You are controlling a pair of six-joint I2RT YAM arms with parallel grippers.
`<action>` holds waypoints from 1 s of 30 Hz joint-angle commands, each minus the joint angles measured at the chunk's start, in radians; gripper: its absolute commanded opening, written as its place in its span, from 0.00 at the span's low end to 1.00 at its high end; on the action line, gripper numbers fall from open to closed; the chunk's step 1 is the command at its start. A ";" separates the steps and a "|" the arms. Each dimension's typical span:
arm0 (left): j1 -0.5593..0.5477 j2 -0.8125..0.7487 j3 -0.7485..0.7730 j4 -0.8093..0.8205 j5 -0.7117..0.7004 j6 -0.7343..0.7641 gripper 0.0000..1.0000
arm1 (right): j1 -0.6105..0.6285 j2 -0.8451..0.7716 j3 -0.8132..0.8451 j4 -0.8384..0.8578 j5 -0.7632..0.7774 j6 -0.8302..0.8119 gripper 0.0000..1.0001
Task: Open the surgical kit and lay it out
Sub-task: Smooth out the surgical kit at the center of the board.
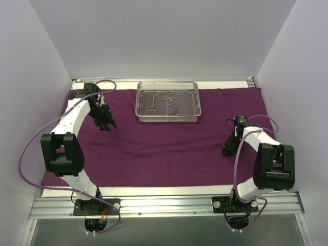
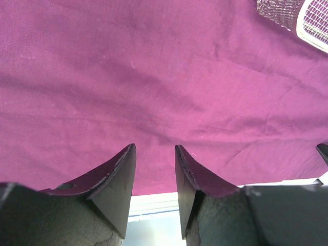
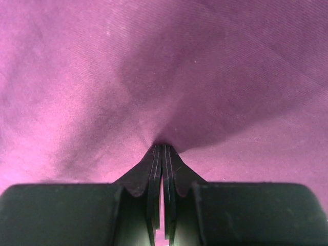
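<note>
- The cloth [image 1: 169, 154] lies spread over the counter [image 1: 154, 191]. The tray [image 1: 167, 118] sits on its far middle, with the forceps [image 1: 165, 97] inside.
- The right tool [image 3: 162, 147] is pinched tight on a small peak of cloth. Pull low, outward and gently, so the tray is not dragged.
- The left tool [image 2: 155, 149] is narrowly parted and holds nothing, over the cloth's left part. It could press the cloth down as an anchor.
</note>
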 commanded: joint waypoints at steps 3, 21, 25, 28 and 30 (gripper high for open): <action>0.009 -0.045 0.050 -0.010 0.027 0.019 0.45 | -0.005 0.017 -0.052 -0.112 0.124 0.055 0.00; 0.098 -0.106 0.013 -0.025 0.033 0.047 0.46 | 0.162 -0.142 0.207 -0.210 0.025 -0.092 0.03; 0.109 -0.077 0.025 -0.021 0.040 0.042 0.45 | 0.257 -0.043 0.271 -0.100 -0.048 -0.118 0.06; 0.115 -0.039 0.047 -0.009 0.040 0.041 0.45 | 0.335 0.049 0.319 -0.025 -0.118 -0.140 0.06; 0.135 -0.005 0.062 -0.001 0.039 0.041 0.45 | 0.426 0.094 0.369 0.027 -0.144 -0.146 0.04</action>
